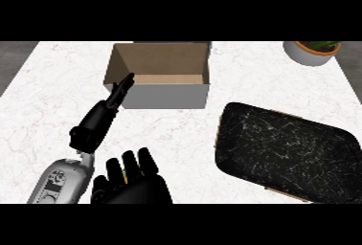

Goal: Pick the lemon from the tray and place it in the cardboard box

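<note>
Yellow sliver inside the curled fingers of the right hand (134, 186) is judged to be the lemon (123, 174), off the tray (283, 148). Cardboard box (166, 95) lies directly ahead. Left hand (106, 112) straight-fingered, holding nothing, beside the box's left wall.

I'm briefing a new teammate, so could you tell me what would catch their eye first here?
The big black tray at the right and the open cardboard box at the counter's far middle stand out. At the lower edge the right hand curls round a sliver of yellow, likely the lemon, while the left hand points straight fingers towards the box.
</note>
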Motion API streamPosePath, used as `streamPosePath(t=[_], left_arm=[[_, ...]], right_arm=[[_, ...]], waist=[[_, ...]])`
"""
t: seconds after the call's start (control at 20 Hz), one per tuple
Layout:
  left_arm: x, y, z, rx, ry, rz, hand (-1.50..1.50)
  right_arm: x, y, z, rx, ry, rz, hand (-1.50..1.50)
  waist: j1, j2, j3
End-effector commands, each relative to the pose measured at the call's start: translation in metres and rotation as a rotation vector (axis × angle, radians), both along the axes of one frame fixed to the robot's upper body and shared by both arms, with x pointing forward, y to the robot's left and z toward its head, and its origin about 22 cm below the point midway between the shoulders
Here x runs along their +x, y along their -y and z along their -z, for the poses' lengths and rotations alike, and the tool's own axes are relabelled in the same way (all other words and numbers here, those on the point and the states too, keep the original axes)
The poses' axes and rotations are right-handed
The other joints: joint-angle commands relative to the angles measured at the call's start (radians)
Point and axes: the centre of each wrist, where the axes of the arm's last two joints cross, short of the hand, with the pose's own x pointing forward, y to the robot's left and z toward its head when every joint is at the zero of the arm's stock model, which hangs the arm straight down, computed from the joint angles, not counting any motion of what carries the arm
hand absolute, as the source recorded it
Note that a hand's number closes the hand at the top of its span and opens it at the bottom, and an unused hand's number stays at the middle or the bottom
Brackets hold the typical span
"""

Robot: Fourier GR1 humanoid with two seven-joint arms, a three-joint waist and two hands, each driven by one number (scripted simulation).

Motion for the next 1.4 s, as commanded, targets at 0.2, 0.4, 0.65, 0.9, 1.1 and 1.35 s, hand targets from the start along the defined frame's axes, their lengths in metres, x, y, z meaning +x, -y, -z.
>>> streamPosePath(t=[0.2,0.4,0.65,0.9,1.1,1.35], left_arm=[[-0.012,0.005,0.015,0.001,-0.101,0.015,0.00],[-0.004,-0.002,0.012,0.007,-0.096,0.006,0.00],[-0.005,0.004,0.012,0.029,-0.089,0.010,0.00],[-0.008,0.016,0.013,0.005,-0.081,0.025,0.00],[-0.005,0.001,0.011,0.003,-0.083,-0.006,0.00],[-0.011,-0.004,0.011,0.007,-0.084,0.021,0.00]], right_arm=[[0.016,-0.010,-0.024,0.125,-0.026,0.220,1.50],[0.035,-0.014,-0.044,0.146,-0.015,0.266,1.50],[0.061,-0.024,-0.067,0.197,-0.016,0.263,1.50],[0.092,-0.031,-0.084,0.233,-0.031,0.286,1.50],[0.123,-0.028,-0.087,0.212,-0.039,0.320,1.50],[0.147,-0.032,-0.057,0.161,-0.020,0.375,1.50]], waist=[[0.006,0.006,-0.004],[-0.004,0.011,-0.004],[0.004,0.016,-0.004],[0.006,0.020,-0.004],[-0.007,0.021,-0.004],[0.001,0.021,-0.003]])
